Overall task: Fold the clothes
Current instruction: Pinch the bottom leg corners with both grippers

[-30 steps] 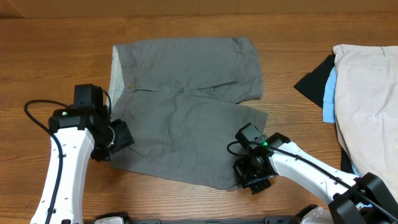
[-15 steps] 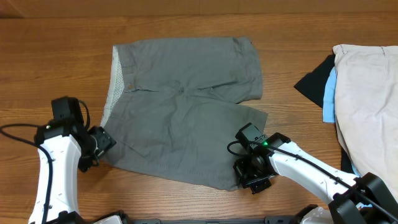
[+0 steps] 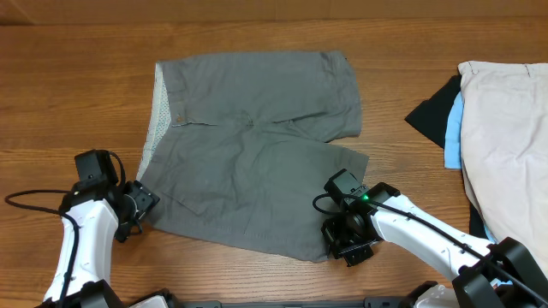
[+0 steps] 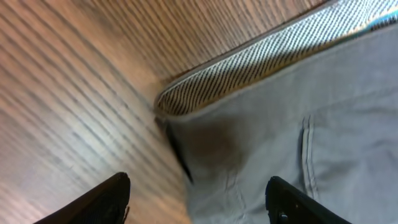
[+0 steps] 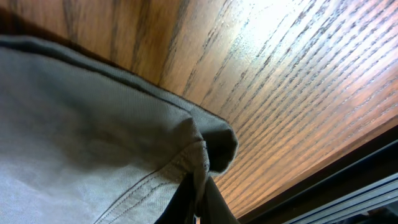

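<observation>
Pinching shorts (image 3: 257, 162) hem, right gripper (image 5: 198, 200) (left gripper (image 4: 199, 202) agape)

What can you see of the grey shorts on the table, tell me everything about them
The grey shorts are mid-grey woven cloth, lying unfolded and lightly wrinkled on the wooden table. The waistband is to the left with white mesh lining showing, and the legs point right. A slit pocket sits near the waist. The right gripper is shut on the near leg's hem corner. The open left gripper straddles the near waistband corner.
</observation>
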